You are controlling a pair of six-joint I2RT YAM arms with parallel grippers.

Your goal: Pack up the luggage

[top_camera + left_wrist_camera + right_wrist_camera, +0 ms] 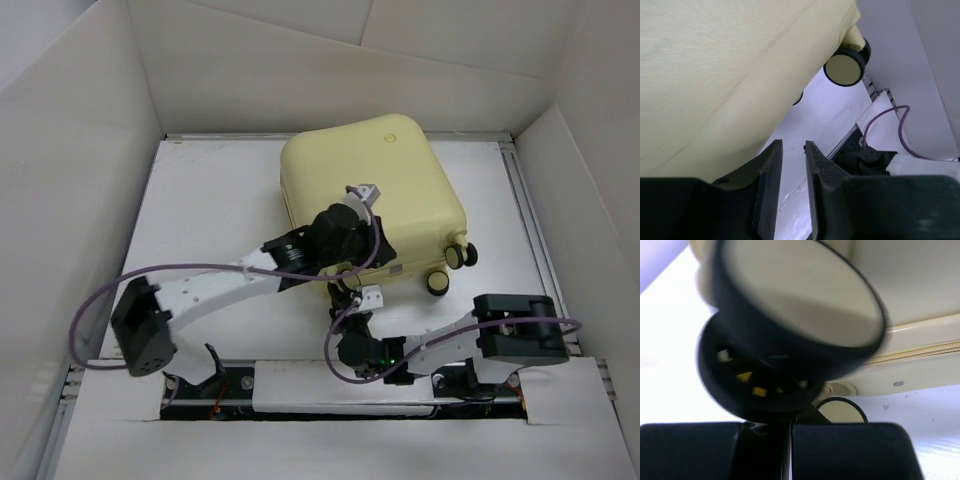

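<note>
The luggage [375, 185] is a pale yellow hard-shell suitcase lying shut and turned at an angle at the back middle of the table. Two caster wheels [452, 268] stick out at its right near corner. My left gripper [347, 262] reaches over its near edge. In the left wrist view the left gripper [792, 146] stands narrowly open beside the yellow shell [715, 75], with only bare table between the fingers and a wheel [845, 67] ahead. My right gripper [347, 300] sits low at the same edge. In the right wrist view the right gripper [790, 427] is shut, right under a caster wheel [790, 315].
White cardboard walls [80, 150] enclose the table on the left, back and right. Purple cables [180, 272] loop off both arms. The right arm's base [520, 340] stands at the near right, and a metal rail [520, 200] runs along the table's right side.
</note>
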